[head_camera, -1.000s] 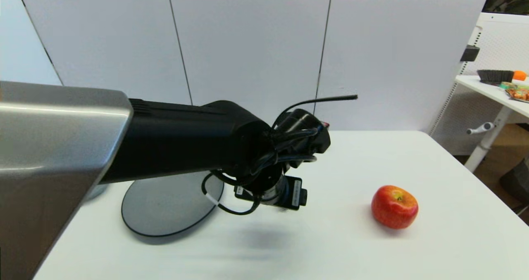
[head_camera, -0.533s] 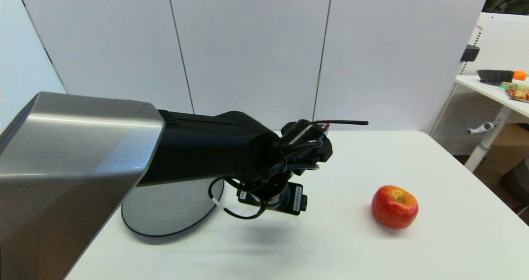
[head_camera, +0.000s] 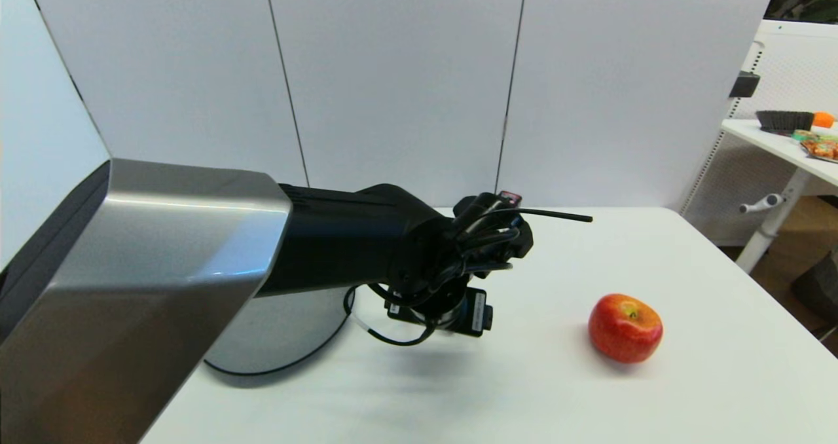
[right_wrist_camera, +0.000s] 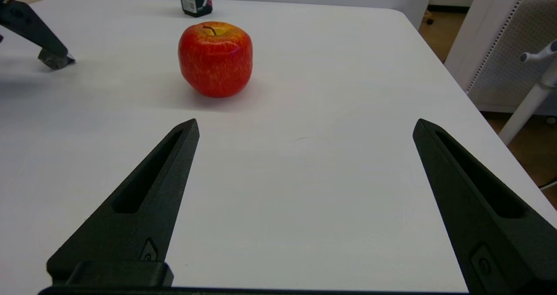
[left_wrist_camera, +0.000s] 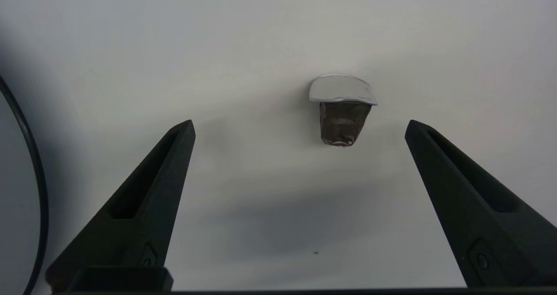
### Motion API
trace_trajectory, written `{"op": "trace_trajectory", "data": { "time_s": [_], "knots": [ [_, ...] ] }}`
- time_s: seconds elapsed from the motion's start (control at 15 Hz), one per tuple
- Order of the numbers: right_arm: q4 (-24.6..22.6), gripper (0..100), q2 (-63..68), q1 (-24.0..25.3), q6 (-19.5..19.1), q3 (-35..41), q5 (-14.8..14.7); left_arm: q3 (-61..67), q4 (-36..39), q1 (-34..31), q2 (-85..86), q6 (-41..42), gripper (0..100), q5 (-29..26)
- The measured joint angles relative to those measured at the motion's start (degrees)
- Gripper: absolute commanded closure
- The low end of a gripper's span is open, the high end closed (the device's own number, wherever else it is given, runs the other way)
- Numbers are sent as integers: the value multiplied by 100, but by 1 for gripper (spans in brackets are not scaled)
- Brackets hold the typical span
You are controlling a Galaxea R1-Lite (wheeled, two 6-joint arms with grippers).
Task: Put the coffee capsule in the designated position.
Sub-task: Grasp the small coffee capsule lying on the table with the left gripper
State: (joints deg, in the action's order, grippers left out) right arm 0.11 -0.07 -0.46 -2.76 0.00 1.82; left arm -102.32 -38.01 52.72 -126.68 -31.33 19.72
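Black fingers (left_wrist_camera: 174, 155) of the left gripper (left_wrist_camera: 300, 129) stand wide apart over the table (left_wrist_camera: 261, 25), holding nothing; the capsule (left_wrist_camera: 342, 108) lies on its side between them, nearer one finger. Over the last second the left arm (head_camera: 340, 247) has dropped lower, so a grasp looks close. From the head, that arm hides gripper and capsule and part of the grey disc (head_camera: 294, 326). Right gripper (right_wrist_camera: 304, 129) idles, spread open and empty, near the apple (right_wrist_camera: 215, 58)
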Motion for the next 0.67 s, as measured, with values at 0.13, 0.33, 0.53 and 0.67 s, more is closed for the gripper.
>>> {"op": "trace_trajectory", "data": {
  "time_s": [0.13, 0.33, 0.53, 0.67],
  "knots": [
    [0, 0, 0, 0, -2, 0, 2, -94, 0, -6, -72, -15, 0, 28],
    [0, 0, 0, 0, 0, 0, 2, -123, -2, -9, -129, -22, 0, 28],
    [0, 0, 0, 0, 0, 0, -2, -118, -13, -9, -160, -20, 0, 28],
    [2, 0, 0, 2, 0, 0, 0, -110, -13, -9, -179, -26, 0, 28]
  ]
}}
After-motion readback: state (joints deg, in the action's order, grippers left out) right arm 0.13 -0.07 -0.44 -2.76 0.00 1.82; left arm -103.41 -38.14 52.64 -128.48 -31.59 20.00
